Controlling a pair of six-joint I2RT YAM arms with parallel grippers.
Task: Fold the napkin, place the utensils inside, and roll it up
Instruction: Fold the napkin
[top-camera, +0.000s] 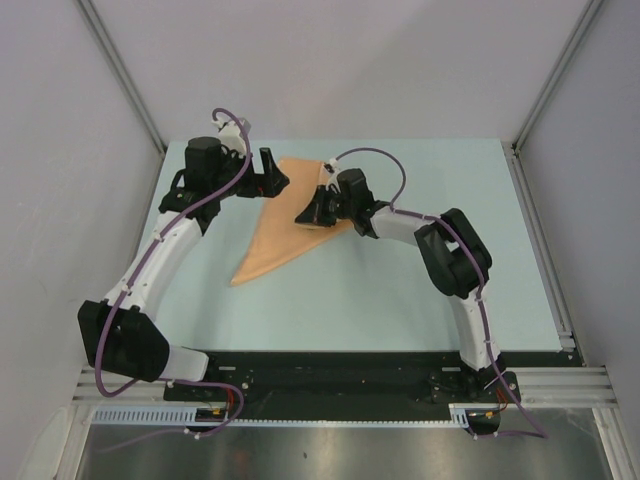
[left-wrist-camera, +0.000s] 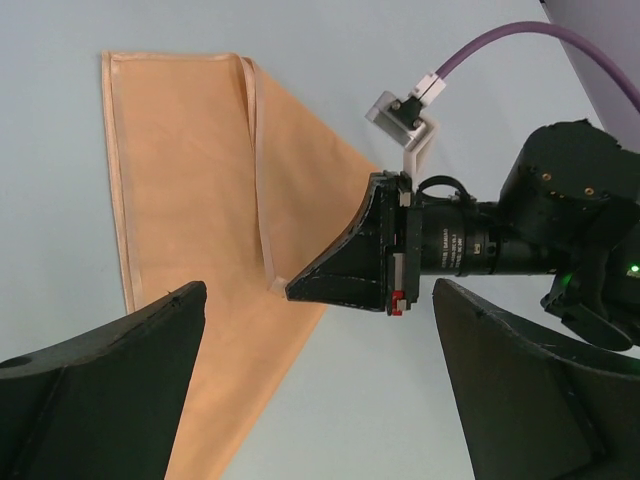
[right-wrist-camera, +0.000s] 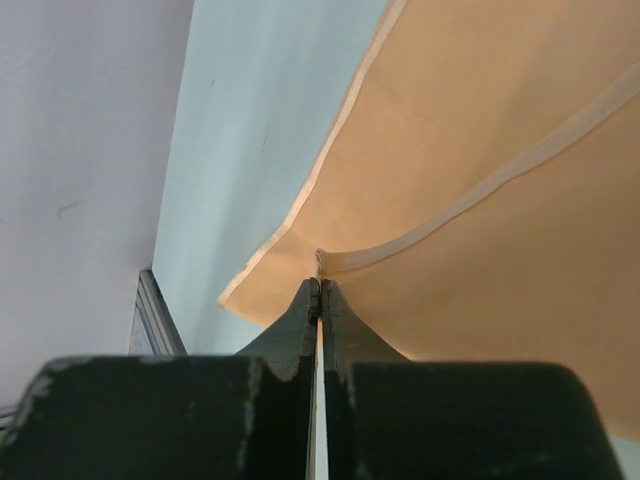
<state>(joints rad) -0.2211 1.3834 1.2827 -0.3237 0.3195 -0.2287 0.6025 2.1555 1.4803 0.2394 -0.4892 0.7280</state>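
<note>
The right gripper (right-wrist-camera: 320, 288) pinches a hemmed edge of the peach-orange napkin (top-camera: 280, 225), its jaws shut tight on the cloth. This is toward the far middle of the pale blue tabletop (top-camera: 400, 290). The napkin lies partly folded over itself, broad at the far end and tapering to a point toward the near left. At the cloth's far left corner, the left gripper (top-camera: 270, 172) has its jaws spread wide and holds nothing.

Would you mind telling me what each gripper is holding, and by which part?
The right gripper pinches the napkin by a hemmed corner of its upper layer; the left gripper is open, holding nothing.
</note>
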